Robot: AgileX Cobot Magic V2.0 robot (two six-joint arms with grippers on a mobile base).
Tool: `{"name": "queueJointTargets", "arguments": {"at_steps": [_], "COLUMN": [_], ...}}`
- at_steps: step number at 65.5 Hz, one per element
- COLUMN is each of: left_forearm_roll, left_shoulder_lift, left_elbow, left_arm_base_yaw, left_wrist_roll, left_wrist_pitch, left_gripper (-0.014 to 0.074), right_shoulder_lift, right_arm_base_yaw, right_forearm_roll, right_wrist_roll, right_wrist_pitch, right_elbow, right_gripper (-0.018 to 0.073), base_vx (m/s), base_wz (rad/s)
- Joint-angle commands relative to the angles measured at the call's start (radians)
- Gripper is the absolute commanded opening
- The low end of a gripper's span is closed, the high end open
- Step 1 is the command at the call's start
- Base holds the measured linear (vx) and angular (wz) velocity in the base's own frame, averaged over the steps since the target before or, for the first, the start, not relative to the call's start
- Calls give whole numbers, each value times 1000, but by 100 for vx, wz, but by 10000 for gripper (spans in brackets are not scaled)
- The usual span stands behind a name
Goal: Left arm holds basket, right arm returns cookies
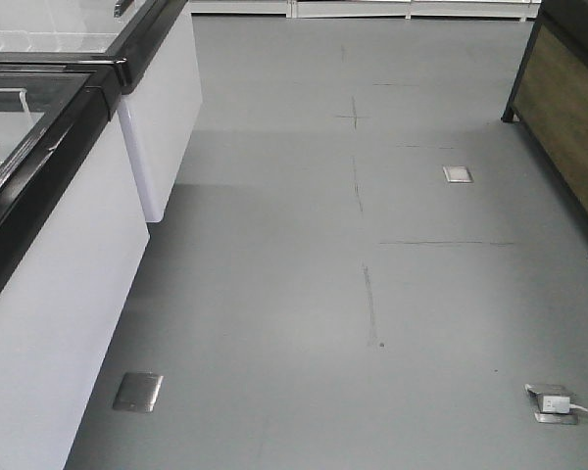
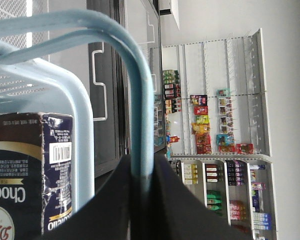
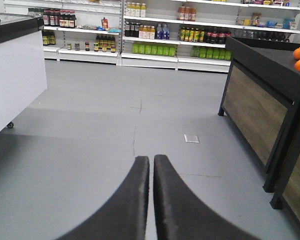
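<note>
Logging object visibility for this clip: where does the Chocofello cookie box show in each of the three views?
Front-facing: not in it.
Left wrist: cookie box at lower left, in the basket; image turned sideways.
Right wrist: not in it.
Shared landmark: wood-panelled counter, at right in the front-facing and right wrist views.

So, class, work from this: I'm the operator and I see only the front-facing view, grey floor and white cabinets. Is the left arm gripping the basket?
Observer: Yes. In the left wrist view the left gripper is shut on the hoop handle of the basket.
Operator: Where are the cookies?
Observer: The cookie box shows just inside the basket rim, barcode visible.
Operator: And the right gripper?
Observer: The right gripper is shut with nothing between its fingers, pointing toward the drinks shelves.
</note>
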Motion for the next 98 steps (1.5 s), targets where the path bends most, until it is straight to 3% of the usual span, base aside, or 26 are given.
{"name": "queueJointTargets", "arguments": {"at_steps": [1,17,27,58,98], "left_forearm_roll": [-29,-29,-29,-29,-29], "left_shoulder_lift": [-33,-33,-34,-34,-34], "left_elbow": [-26,-27,-27,-151,-155], "left_arm_base_yaw": [-6,-6,-6,-6,-6], "left_wrist_roll": [19,7,-40,-34,-64], "left_wrist_pitch": [9,52,71,104,237], "left_gripper": [-6,-6,-6,-6,-6], "right_shoulder_lift": [-13,-13,-13,-13,-13], "right_arm_base_yaw": [-7,-7,-7,-7,-7], "right_forearm_roll": [-3,-3,-3,-3,-3], "right_wrist_roll": [-5,-5,-5,-5,-5], "right_wrist_pitch": [-75,-75,-75,-73,-73], "right_elbow": [17,17,17,17,17], "right_gripper": [-6,-6,-6,-6,-6], "base_vx": [0,0,0,0,0], "base_wz": [0,0,0,0,0]}}
